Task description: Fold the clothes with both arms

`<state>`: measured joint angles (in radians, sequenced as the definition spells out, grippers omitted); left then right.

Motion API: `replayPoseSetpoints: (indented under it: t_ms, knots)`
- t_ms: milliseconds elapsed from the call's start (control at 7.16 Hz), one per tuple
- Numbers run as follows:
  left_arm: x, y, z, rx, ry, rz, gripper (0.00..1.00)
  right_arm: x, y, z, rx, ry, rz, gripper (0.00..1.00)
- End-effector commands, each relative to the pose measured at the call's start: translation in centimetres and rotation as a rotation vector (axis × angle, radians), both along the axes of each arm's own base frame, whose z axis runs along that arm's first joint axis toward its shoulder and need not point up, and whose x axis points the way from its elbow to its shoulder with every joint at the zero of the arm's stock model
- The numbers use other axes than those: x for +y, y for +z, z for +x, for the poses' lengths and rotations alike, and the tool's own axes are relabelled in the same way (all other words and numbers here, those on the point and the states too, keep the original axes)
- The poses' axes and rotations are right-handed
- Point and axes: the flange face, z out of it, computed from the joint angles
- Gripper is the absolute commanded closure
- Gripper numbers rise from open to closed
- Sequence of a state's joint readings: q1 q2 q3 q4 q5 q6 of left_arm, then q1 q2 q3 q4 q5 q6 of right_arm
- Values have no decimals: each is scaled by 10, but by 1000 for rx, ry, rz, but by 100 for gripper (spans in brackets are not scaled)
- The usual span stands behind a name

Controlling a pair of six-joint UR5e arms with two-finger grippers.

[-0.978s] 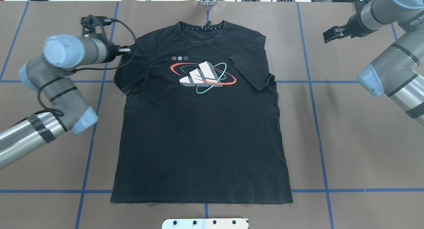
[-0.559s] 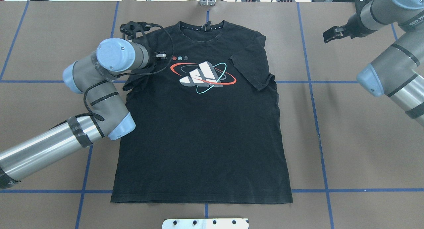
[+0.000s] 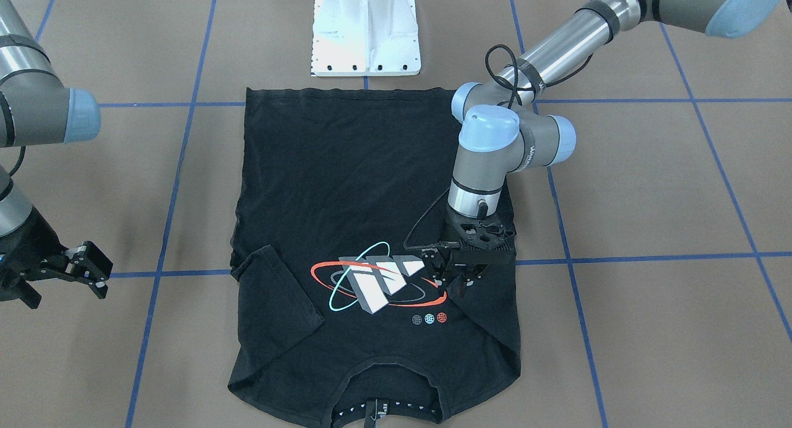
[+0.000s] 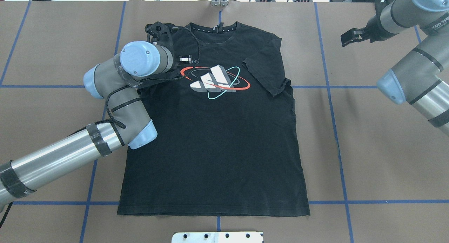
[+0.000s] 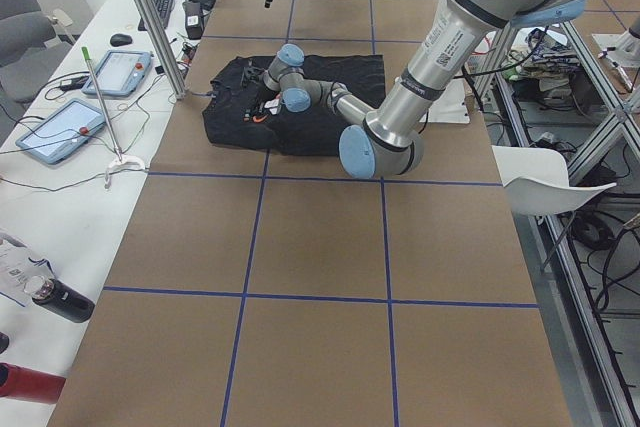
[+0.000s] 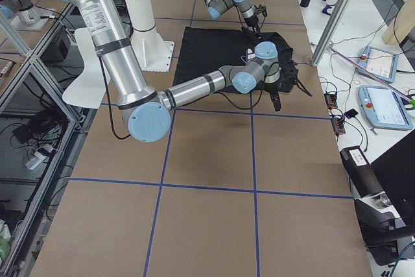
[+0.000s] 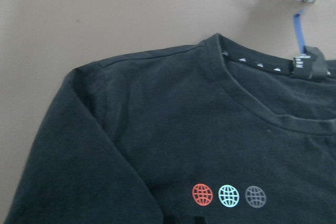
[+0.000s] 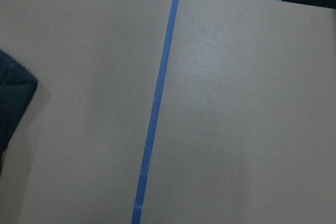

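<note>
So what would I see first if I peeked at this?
A black T-shirt lies flat in the middle of the brown table, with a bright white logo ringed in red and teal on its chest. The left arm reaches over the shirt beside that logo, while the right gripper hangs off to the side.

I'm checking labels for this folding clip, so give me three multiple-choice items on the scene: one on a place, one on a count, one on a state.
1. Where is the right pincer?
A. over bare table beside the T-shirt
B. over the hem
C. on the collar

2. How many small globe icons sit by the logo?
A. two
B. three
C. five

3. How does the T-shirt lie?
A. logo side up
B. logo side down
C. rolled up

Key: 1 A, only brown table shows beneath it. 2 B, one red, one teal and one grey show. 3 A, the logo faces the overhead camera.
</note>
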<state>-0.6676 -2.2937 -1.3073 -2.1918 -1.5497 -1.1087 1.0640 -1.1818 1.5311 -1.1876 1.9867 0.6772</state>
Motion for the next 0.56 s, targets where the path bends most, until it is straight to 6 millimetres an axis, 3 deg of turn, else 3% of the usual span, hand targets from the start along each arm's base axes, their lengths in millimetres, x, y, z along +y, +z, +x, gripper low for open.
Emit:
replayPoseSetpoints:
  t_ms: [0,140,279,419]
  knots:
    - [43,-37,-49,9,86,215,0,6,19,6,-1,41,-57,0]
    - [56,-44,-58,41,89,249,0,14,24,11,-30,113,-121,0]
    - [100,-52,-54,109,137,294,0,27,19,19,-60,158,-145,0]
    - [123,-36,-71,114,155,293,0,50,11,25,-76,158,-148,0]
